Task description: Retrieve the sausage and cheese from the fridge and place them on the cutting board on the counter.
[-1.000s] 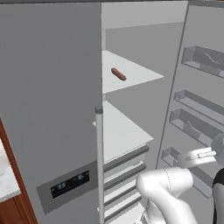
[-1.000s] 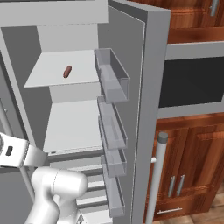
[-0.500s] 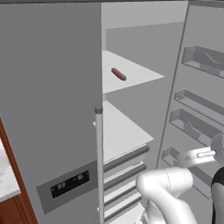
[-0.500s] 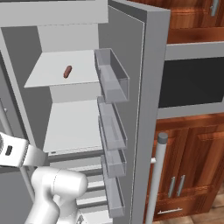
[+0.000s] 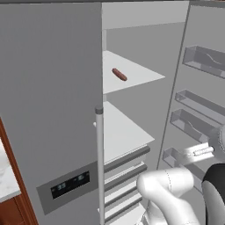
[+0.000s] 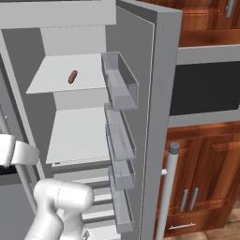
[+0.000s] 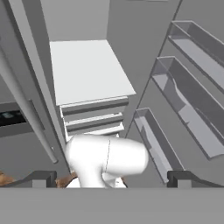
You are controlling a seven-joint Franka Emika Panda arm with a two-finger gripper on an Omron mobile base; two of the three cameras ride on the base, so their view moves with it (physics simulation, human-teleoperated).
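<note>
The fridge (image 5: 52,88) stands with its right door (image 6: 154,117) swung open and its left door shut. On the upper white shelf (image 6: 51,79) lies the sausage (image 5: 119,74), a small reddish-brown link, also seen in the right base view (image 6: 72,77). My gripper (image 7: 111,179) is open, its two dark tips far apart, low in front of the fridge's drawers with nothing between them. The sausage lies well above it. The cheese and the cutting board are out of view. A strip of the marbled counter (image 5: 5,173) shows at the lower left.
Several clear door bins (image 6: 119,86) line the open door (image 5: 204,59). A lower white shelf (image 7: 87,70) sits over grey drawers (image 5: 127,167). The shut door carries a long bar handle (image 5: 99,162) and a dark display panel (image 5: 70,184). Wooden cabinets (image 6: 201,159) stand right of the fridge.
</note>
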